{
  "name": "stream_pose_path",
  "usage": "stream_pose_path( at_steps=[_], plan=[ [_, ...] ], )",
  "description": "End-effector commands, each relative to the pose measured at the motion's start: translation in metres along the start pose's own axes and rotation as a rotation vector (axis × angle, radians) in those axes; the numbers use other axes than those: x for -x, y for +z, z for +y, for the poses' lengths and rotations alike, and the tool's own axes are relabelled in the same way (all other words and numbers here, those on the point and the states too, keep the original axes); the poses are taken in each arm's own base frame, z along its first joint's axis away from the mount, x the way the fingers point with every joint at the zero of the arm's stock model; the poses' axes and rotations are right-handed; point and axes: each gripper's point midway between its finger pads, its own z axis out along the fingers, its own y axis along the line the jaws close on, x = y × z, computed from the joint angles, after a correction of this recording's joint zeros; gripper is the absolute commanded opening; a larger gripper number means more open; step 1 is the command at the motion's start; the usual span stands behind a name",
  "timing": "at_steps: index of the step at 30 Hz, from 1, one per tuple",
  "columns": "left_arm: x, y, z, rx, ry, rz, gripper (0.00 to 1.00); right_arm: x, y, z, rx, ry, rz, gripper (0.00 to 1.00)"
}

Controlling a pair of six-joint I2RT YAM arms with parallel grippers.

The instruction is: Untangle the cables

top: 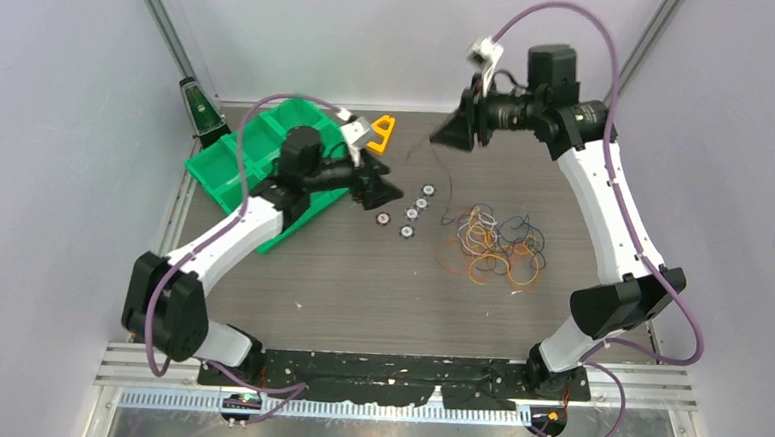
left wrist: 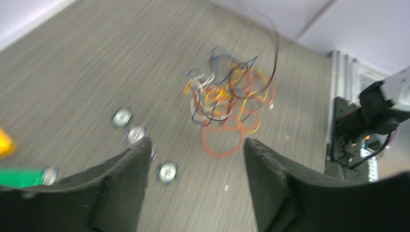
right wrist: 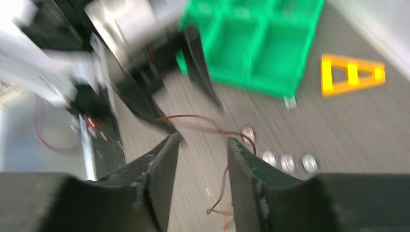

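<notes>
The cables (top: 492, 246) lie in a loose tangle of orange, yellow, white, blue and dark loops on the table right of centre, blurred in the left wrist view as the cables (left wrist: 222, 99). One dark brown wire (right wrist: 203, 117) rises out of the tangle and curves across just beyond the tips of my right gripper (right wrist: 204, 140), whose fingers stand apart with nothing pinched between them. My right gripper (top: 448, 134) hangs high over the table's far side. My left gripper (top: 385, 191) is open and empty, well above the table and left of the tangle, and its tips (left wrist: 197, 145) frame an orange loop (left wrist: 220, 140).
Several small ringed discs (top: 410, 216) lie in a row between my left gripper and the tangle. A green compartment tray (top: 252, 156) sits at the far left, under my left arm. A yellow triangular frame (top: 382, 132) lies beside it at the back.
</notes>
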Motion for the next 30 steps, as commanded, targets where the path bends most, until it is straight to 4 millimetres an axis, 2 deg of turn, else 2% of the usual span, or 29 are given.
stream_pose_path(
  at_steps=[1,2,3,4,5,6,9,13,15,19,22,30],
  plan=[
    [-0.025,-0.071,0.022,0.144,-0.038,0.072,0.80,-0.174,-0.052,-0.048,-0.147,0.059,0.591,0.56],
    [-0.041,-0.085,0.024,0.174,-0.034,0.118,0.84,-0.197,-0.064,-0.055,-0.165,0.106,0.639,0.59],
    [-0.047,-0.094,0.025,0.196,-0.008,0.138,0.86,-0.205,-0.081,-0.069,-0.216,0.149,0.639,0.64],
    [-0.053,-0.100,0.025,0.207,0.024,0.153,0.87,-0.222,-0.091,-0.076,-0.248,0.177,0.676,0.66],
    [-0.057,-0.104,0.023,0.214,0.039,0.162,0.87,-0.226,-0.099,-0.091,-0.298,0.175,0.675,0.70],
    [-0.060,-0.105,0.023,0.220,0.035,0.165,0.87,-0.243,-0.107,-0.102,-0.346,0.190,0.728,0.70],
    [-0.067,-0.100,0.024,0.217,-0.036,0.181,0.87,-0.269,-0.106,-0.138,-0.419,0.192,0.784,0.67],
    [-0.062,-0.093,0.031,0.222,-0.076,0.186,0.87,-0.293,-0.106,-0.180,-0.495,0.205,0.863,0.64],
    [-0.062,-0.092,0.034,0.230,-0.078,0.189,0.87,-0.302,-0.099,-0.194,-0.494,0.215,0.871,0.63],
    [-0.061,-0.092,0.037,0.242,-0.065,0.191,0.86,-0.305,-0.078,-0.213,-0.473,0.242,0.819,0.57],
    [-0.062,-0.094,0.036,0.254,-0.062,0.198,0.86,-0.302,-0.066,-0.223,-0.471,0.250,0.770,0.47],
    [-0.068,-0.101,0.035,0.275,-0.056,0.224,0.86,-0.308,-0.049,-0.230,-0.457,0.253,0.745,0.31]
  ],
)
